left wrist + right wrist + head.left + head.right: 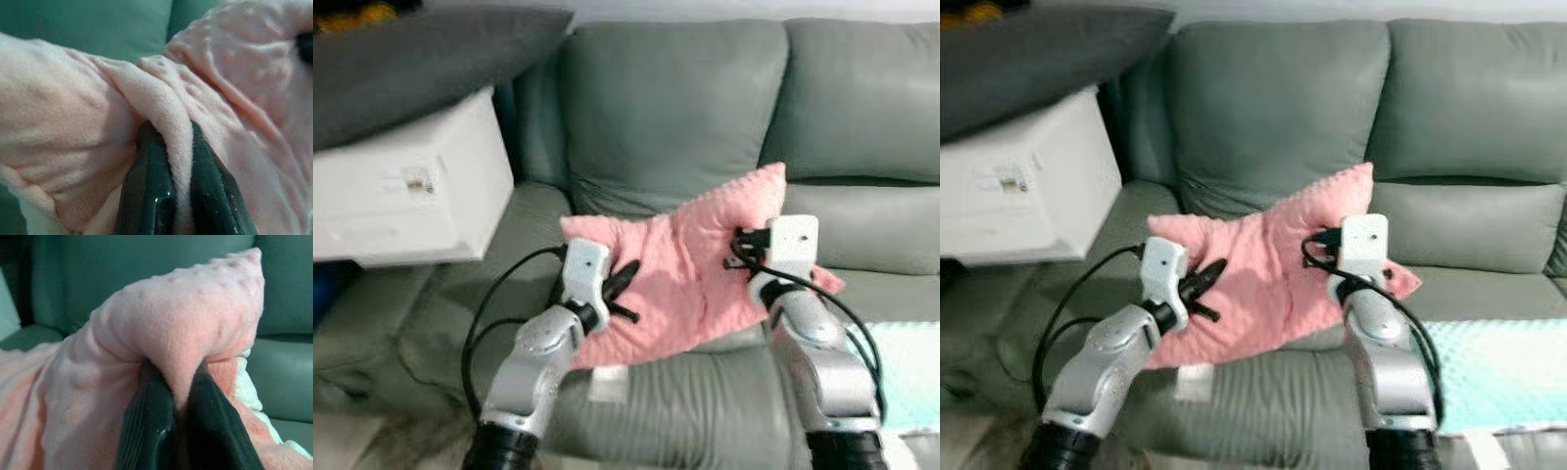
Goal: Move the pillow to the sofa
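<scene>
A pillow lies before the sofa backrest, a box to its left.

White box sitting at left under a dark grey cushion; pale turquoise blanket lying at right

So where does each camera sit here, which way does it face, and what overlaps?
Left eye: head, facing down at the sofa; both arms, pillow.
Right eye: same head, same scene.
Left wrist: along the left hand, fingers pinching a pillow fold.
Right wrist: along the right hand, pinching another fold.
Shared: pillow and sofa in all four.
</scene>
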Robot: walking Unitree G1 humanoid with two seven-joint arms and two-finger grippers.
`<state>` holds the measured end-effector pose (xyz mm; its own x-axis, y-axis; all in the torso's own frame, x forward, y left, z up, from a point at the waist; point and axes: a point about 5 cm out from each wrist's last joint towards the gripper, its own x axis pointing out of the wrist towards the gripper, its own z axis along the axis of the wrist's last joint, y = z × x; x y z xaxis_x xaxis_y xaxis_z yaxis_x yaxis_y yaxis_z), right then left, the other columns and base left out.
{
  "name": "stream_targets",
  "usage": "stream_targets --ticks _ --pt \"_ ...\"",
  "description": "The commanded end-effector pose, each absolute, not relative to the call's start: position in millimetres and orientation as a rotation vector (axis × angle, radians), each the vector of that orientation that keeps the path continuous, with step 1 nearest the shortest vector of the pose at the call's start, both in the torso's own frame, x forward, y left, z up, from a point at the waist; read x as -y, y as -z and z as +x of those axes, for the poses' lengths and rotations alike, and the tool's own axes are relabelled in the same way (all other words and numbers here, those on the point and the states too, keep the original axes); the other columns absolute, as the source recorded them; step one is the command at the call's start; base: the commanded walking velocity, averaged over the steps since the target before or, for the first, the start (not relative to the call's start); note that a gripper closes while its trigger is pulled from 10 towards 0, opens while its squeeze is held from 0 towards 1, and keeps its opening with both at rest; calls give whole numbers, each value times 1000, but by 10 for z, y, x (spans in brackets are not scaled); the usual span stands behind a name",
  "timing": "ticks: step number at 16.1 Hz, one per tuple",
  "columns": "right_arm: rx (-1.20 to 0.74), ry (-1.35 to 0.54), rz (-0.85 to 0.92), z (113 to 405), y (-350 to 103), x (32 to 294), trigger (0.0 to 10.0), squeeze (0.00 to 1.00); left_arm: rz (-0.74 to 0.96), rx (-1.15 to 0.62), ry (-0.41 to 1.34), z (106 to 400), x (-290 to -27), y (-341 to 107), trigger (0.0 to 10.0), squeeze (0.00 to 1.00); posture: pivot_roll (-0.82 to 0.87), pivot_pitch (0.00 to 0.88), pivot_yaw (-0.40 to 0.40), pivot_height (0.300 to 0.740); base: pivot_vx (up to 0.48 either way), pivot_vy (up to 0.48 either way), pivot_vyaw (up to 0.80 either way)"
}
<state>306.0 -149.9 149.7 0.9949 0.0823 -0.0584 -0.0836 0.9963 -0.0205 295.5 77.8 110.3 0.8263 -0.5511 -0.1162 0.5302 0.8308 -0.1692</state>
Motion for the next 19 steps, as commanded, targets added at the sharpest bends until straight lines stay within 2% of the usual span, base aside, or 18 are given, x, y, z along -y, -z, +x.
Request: stream_targets --ticks 1,9,14,17,18,19 --pt "-30 -112 -27 3058 -1567 1449 10000 0 -140 -143 593 2975 -741 -1153 10000 0 -54 0 49 740 0 0 0" --pt "-48 -116 -3 3045 -1512 1447 10000 0 -121 -156 560 3027 -823 -1090 10000 0 -57 0 59 740 0 0 0" --pt "-131 -32 111 2986 -1348 1525 10000 0 -38 -219 542 3258 -990 -869 10000 0 -68 0 79 740 0 0 0" --pt "-185 66 143 2877 -1181 1648 10000 0 -11 -255 587 3285 -936 -756 10000 0 -89 73 101 740 0 0 0" --pt "-199 92 161 2860 -1139 1680 10000 0 -4 -259 597 3283 -921 -737 10000 0 -89 73 101 740 0 0 0" --pt "-272 176 236 2757 -952 1788 10000 0 28 -277 621 3253 -885 -645 10000 0 -89 135 110 740 0 0 0"
